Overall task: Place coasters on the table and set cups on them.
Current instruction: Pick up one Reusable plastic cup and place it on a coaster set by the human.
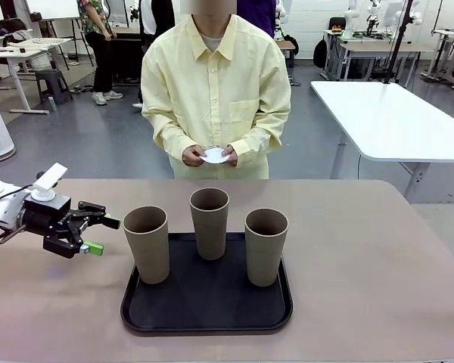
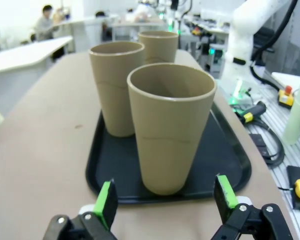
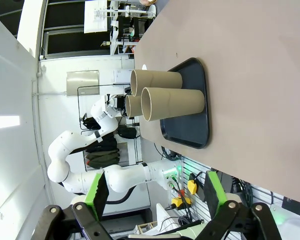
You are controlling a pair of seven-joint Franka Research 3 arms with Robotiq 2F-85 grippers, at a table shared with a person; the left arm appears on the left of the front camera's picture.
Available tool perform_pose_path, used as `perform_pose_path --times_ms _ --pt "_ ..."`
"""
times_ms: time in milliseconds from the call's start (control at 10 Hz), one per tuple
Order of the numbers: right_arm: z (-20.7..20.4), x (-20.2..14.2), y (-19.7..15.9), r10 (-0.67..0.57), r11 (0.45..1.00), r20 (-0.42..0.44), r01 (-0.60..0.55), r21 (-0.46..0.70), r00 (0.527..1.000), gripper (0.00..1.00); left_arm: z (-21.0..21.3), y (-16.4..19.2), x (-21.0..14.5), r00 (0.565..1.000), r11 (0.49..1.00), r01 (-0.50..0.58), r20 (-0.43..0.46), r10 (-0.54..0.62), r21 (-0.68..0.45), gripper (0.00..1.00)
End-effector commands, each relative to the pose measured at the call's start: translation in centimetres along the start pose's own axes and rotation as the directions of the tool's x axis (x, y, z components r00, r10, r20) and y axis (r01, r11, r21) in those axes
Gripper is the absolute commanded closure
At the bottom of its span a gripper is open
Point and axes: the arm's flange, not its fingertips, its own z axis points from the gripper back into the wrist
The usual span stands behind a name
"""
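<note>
left tool (image 1: 104,235) is sitting with its jaws wide apart, gripping nothing, aiming sideways at the nearest cup (image 1: 147,243) just beside it. right tool (image 3: 155,192) is hanging open and empty too, well off from everything. that cup and the other two cups (image 1: 209,223) are standing upright on the black tray (image 1: 204,327) mid-desk (image 1: 363,265). the coasters (image 1: 215,156) are sitting in the person's hands (image 1: 193,156) at the far side, none lying on the desk yet.

what's worrying me: these cups are tall and narrow-based, so a tool coming in off-centre is probably tipping one into its neighbours. lifting too low could be snagging the tray rim too.
</note>
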Motion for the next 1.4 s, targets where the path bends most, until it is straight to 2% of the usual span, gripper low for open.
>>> perform_pose_path --times_ms 0,800,1300 --pt "0.1 0.1 -0.1 -0.004 1.0 0.0 0.004 0.009 1.0 0.0 -0.5 0.8 -0.8 0.998 0.999 0.051 0.043 -0.052 0.01 0.0" --pt "0.1 0.1 -0.1 -0.004 1.0 0.0 0.004 0.009 1.0 0.0 -4.3 3.1 -1.6 0.993 0.994 0.084 0.089 -0.078 -0.066 0.0" --pt "0.1 0.1 -0.1 -0.004 1.0 0.0 0.004 0.009 1.0 0.0 -7.4 3.3 -1.4 0.994 0.99 0.083 0.081 -0.074 -0.116 0.0"
